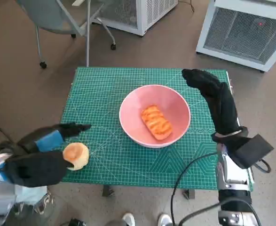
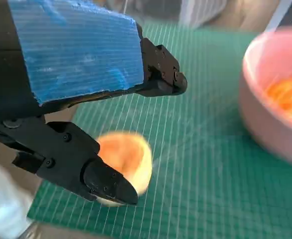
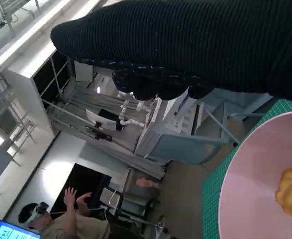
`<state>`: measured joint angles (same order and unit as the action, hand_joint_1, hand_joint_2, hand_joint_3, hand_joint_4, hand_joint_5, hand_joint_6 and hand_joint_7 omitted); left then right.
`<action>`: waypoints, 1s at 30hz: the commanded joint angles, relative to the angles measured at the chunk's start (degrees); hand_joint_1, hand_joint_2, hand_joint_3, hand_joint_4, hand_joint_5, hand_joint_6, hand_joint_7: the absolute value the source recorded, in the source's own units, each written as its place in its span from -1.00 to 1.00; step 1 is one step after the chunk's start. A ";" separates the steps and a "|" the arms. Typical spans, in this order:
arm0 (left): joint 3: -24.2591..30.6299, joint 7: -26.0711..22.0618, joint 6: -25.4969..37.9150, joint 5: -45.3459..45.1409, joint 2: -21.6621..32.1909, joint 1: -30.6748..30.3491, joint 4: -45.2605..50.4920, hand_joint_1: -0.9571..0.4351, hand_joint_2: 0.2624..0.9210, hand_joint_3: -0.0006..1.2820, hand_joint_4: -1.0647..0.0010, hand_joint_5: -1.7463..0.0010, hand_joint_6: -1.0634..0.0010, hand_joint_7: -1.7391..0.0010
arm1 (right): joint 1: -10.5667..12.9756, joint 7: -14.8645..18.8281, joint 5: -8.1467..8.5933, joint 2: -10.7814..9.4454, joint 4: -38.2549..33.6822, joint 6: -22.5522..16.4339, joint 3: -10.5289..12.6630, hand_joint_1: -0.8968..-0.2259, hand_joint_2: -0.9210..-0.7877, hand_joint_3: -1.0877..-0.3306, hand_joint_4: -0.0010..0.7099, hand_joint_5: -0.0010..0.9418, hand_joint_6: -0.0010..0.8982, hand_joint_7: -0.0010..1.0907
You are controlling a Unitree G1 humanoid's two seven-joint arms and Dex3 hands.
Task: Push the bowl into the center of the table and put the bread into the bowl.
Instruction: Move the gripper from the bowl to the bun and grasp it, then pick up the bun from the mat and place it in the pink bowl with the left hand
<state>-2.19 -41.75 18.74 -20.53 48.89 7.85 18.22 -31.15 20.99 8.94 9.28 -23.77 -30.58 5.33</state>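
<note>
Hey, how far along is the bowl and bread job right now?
Mostly done, it looks like. The pink bowl sits near the middle of the green mat, and a piece of bread lies inside it. The left hand hovers by a round bun at the mat's near corner, not gripping it. The right hand holds nothing. If that bun counts, it remains.
</note>
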 commanded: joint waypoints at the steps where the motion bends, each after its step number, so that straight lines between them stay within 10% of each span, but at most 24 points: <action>1: -3.03 0.01 0.55 -1.51 -0.63 1.21 -3.23 0.01 0.44 -0.99 0.68 1.00 0.44 1.00 | 0.62 0.58 0.62 0.58 -0.53 1.06 0.12 -0.20 -1.00 -0.07 -0.38 -1.00 -1.00 -0.04; 19: -10.93 4.05 -2.82 -6.34 -3.95 6.15 -19.30 0.05 0.49 -0.99 0.60 0.99 0.31 0.97 | 0.87 0.46 0.43 0.54 0.05 1.30 0.04 -0.19 -1.00 -0.07 -0.38 -1.00 -1.00 -0.04; 23: -12.75 7.52 -3.69 -9.38 -4.96 7.25 -23.38 0.19 0.59 -0.98 0.05 0.90 -0.12 0.83 | 1.05 0.40 0.36 0.61 0.33 1.30 0.03 -0.18 -1.00 -0.07 -0.38 -1.00 -1.00 -0.04; 25: -12.10 8.94 -4.38 -9.61 -4.83 6.78 -22.75 0.30 0.83 -0.95 -0.23 0.24 -0.13 0.11 | 1.04 0.42 0.39 0.67 0.30 1.29 0.06 -0.17 -1.00 -0.08 -0.38 -1.00 -1.00 -0.04; 30: -8.42 13.01 -7.88 -8.08 -4.13 4.02 -18.86 0.36 0.89 -0.94 -0.51 -0.08 -0.26 -0.22 | 1.05 0.51 0.55 0.85 0.42 1.43 0.18 -0.17 -1.00 -0.08 -0.38 -1.00 -1.00 -0.04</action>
<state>-12.36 -30.54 12.95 -29.14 44.66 14.25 -2.45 -31.08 21.05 8.94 9.60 -23.09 -30.15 5.42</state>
